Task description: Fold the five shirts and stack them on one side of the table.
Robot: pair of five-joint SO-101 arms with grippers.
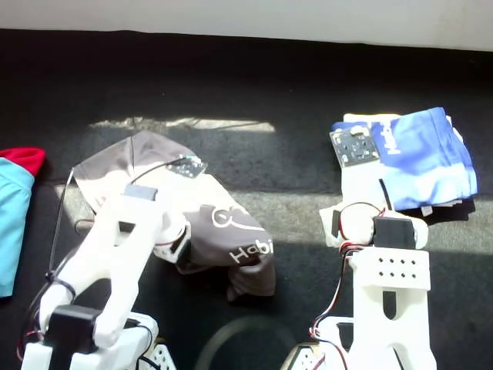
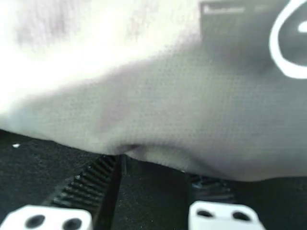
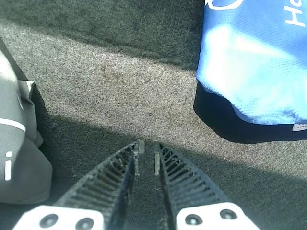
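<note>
A crumpled grey shirt (image 1: 223,231) with white print lies left of the table's middle. My left gripper (image 1: 176,245) sits at its near-left edge, and in the left wrist view the gripper (image 2: 144,160) is closing on a fold of the grey shirt (image 2: 158,110), whose cloth drapes over the fingertips. A folded blue shirt (image 1: 427,158) tops a stack at the right, with white and dark shirts under it. My right gripper (image 3: 147,148) hovers shut and empty over bare mat between the grey shirt (image 3: 19,143) and the blue shirt (image 3: 254,67).
A cyan shirt (image 1: 11,223) and a red shirt (image 1: 23,158) lie at the table's far left edge. The dark mat (image 1: 293,185) between the grey shirt and the stack is bare. A cable (image 1: 60,223) runs along the left arm.
</note>
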